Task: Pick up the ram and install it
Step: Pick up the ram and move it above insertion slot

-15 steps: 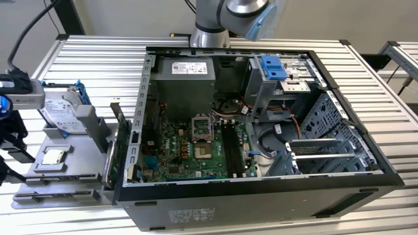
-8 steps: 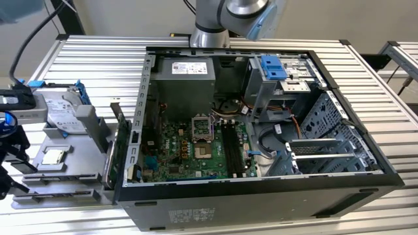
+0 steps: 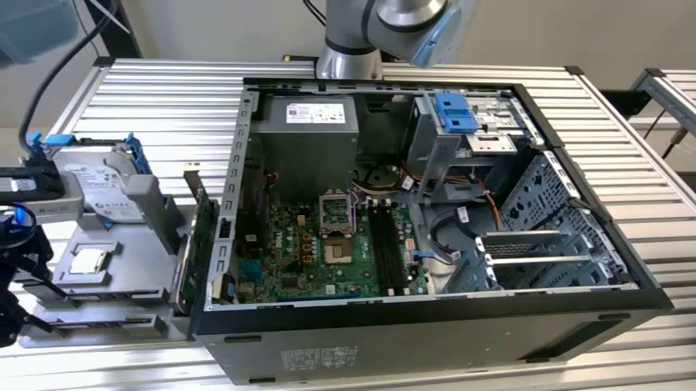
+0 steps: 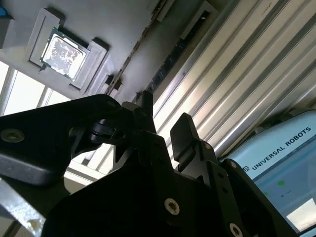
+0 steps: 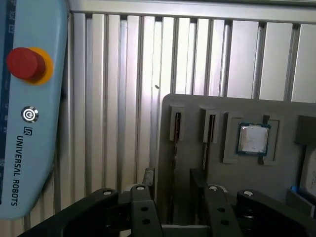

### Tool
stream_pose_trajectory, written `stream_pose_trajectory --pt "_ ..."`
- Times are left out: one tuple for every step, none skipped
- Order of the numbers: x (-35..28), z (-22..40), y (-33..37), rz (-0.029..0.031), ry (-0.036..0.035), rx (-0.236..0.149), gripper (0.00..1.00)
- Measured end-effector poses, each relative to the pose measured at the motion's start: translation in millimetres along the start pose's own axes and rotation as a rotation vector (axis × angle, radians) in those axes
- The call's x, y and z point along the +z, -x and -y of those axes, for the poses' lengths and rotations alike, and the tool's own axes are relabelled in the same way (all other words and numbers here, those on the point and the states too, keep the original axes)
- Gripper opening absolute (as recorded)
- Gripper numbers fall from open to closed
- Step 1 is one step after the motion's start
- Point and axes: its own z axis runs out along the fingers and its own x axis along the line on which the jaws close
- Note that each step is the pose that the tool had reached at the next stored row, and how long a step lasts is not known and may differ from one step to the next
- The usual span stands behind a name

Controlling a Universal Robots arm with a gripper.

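The ram (image 5: 177, 131), as far as I can tell, is the thin dark strip that stands on its edge in a narrow slot of the grey tray (image 5: 190, 106). A second narrow slot (image 5: 209, 129) lies just beside it, nearer to the processor chip (image 5: 253, 138), and it also shows a dark edge inside. I cannot say for sure which strip is which. The chip lies flat in a square pocket of the same tray.

My gripper (image 5: 173, 183) hangs above the tray edge on the side of the slots. Its two black fingers (image 5: 148, 178) stand moderately apart and nothing is between them. In the second wrist view the gripper (image 4: 165, 118) shows the same gap, with the slots and the chip beyond it. The fingers do not touch the ram.

In the exterior view the tray (image 3: 130, 281) sits at the edge of the ribbed metal table (image 3: 163, 98) on the exterior view's left. A hard drive (image 3: 103, 191) leans on the far end of the tray. Just beside the tray, toward the middle of the table, lies the open computer case (image 3: 435, 342). Inside it I see the green motherboard (image 3: 288, 244) with long black memory slots (image 3: 387, 244). The base of my arm (image 3: 350, 49) rises at the far edge of the table. A pale blue pendant (image 5: 29, 148) with a red button (image 5: 24, 63) appears in the first wrist view beside the tray.
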Motion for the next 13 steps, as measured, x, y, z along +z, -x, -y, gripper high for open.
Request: stream_pose_trajectory --pt "1.7 -0.2 -0.2 0.0 0.0001 -0.003 1.0" --pt "3.5 -0.2 -0.2 0.0 0.0001 -0.006 1.0" --pt "5.4 -0.2 -0.2 0.0002 0.0001 -0.009 1.0" --pt "7.2 -0.2 -0.3 0.0002 0.0001 -0.012 1.0" --pt "9.0 -0.2 -0.3 0.0003 0.0001 -0.015 1.0" --pt "12.6 -0.2 -0.2 0.0004 0.0001 -0.02 1.0" --pt "14.3 -0.3 -0.2 0.0004 0.0002 -0.022 1.0" --pt "16.2 -0.3 -0.1 0.0004 0.0002 -0.022 1.0" --pt "18.1 -0.4 0.0 0.0005 0.0002 -0.023 1.0" --pt "19.8 -0.4 0.0 0.0005 0.0002 -0.024 1.0" --pt "21.8 -0.5 0.2 0.0007 0.0 -0.025 1.0" --pt "23.5 -0.5 0.3 0.0007 0.0 -0.026 1.0" --pt "25.4 -0.6 0.3 0.0007 0.0001 -0.027 1.0"
